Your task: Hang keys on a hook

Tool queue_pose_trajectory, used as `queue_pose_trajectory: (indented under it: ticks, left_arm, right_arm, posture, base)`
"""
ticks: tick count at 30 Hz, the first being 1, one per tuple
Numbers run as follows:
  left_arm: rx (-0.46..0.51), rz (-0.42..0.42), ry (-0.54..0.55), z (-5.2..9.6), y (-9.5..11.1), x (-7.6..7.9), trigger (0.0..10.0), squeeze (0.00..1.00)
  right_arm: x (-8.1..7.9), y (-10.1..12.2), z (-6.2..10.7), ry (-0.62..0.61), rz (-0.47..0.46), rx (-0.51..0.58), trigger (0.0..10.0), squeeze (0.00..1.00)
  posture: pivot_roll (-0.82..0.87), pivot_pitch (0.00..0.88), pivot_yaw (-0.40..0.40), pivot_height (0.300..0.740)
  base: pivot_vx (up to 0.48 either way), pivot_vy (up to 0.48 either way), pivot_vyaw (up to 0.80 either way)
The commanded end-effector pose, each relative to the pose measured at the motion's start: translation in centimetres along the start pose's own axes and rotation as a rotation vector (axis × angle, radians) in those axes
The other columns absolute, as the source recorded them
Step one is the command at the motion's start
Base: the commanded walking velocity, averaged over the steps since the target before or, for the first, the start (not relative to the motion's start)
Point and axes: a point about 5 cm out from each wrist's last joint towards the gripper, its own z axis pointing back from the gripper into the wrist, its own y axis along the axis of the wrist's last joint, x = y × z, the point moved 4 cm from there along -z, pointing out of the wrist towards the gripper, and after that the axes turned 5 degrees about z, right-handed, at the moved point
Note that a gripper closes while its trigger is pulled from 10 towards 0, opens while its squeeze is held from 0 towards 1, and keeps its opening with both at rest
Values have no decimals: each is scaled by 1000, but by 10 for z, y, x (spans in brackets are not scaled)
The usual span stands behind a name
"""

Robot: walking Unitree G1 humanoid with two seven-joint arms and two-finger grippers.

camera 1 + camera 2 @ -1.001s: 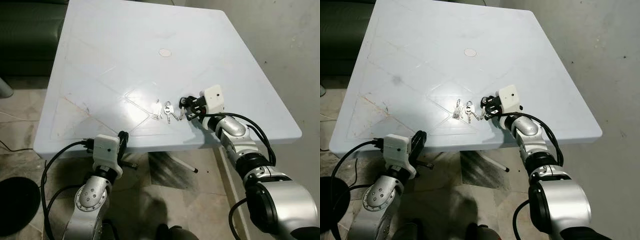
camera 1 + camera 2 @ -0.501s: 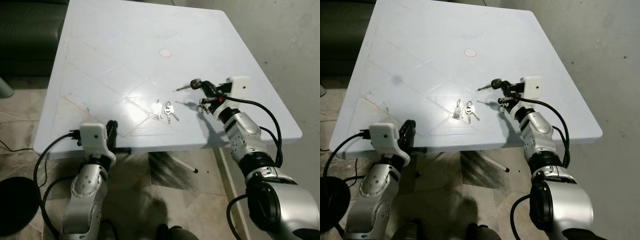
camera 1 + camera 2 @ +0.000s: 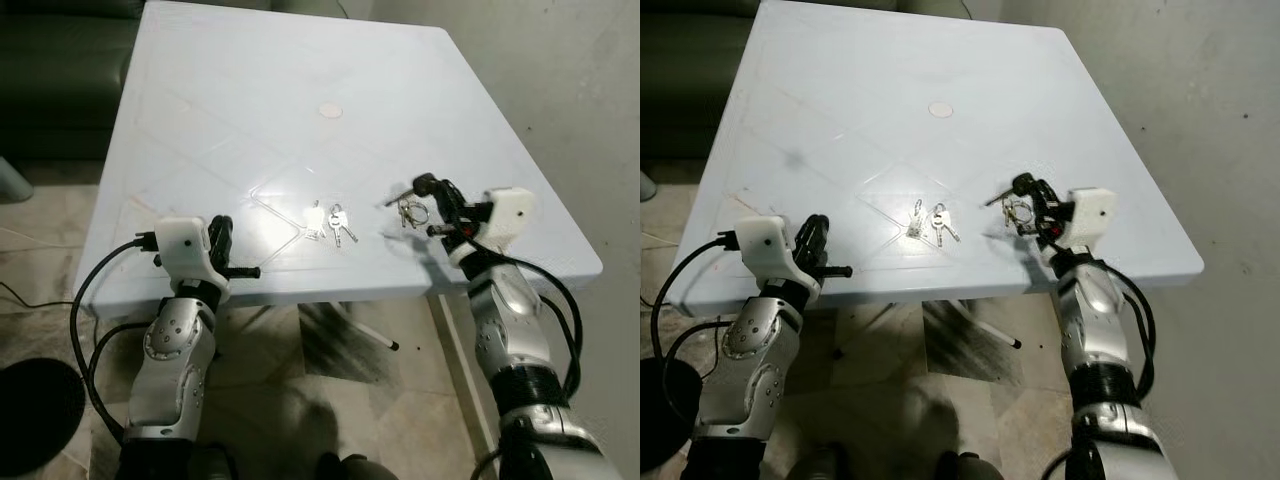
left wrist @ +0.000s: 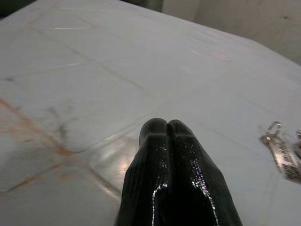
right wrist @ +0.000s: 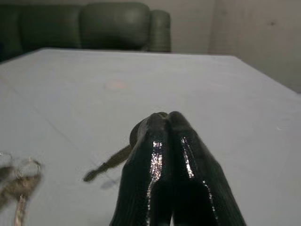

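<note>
- a bunch of keys (image 3: 405,205) is seen right of centre in the left eye view, lifted just above the white table (image 3: 250,90), with one key sticking out to the left and the rings dangling below.
- the bunch is pinched by the right gripper (image 3: 428,187), whose two black fingers (image 5: 167,155) are pressed together on the dark head of a key; in the right wrist view the key blade is seen pointing out past the fingertips.
- a second set of loose keys (image 3: 330,222) is laid flat on the table at the centre of the frame, well left of the held bunch and apart from it.
- a small round mark (image 3: 330,111) is seen on the tabletop in the upper middle.
- the left gripper (image 3: 222,240) is held at the near edge of the table at lower left, its fingers (image 4: 167,165) pressed together with nothing between them.
- a dark green sofa (image 5: 94,21) is seen beyond the far edge of the table.
- tiled floor (image 3: 40,300) is seen under and around the table.
</note>
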Motion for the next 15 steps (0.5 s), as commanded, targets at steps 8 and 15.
queue_pose_trajectory:
  ticks: [8,15]
  left_arm:
    - [-56,-6,27,-16,-5,-11,10000,0]
    - [-69,-40,11,-28,-4,-7,10000,0]
  right_arm:
    - [8,-7,10,-113,90,-104,10000,0]
    - [2,-2,4,-110,116,-103,10000,0]
  posture:
    - [25,59,-60,740]
    - [22,38,-55,740]
  base:
    - [0,0,-348]
    - [0,0,-739]
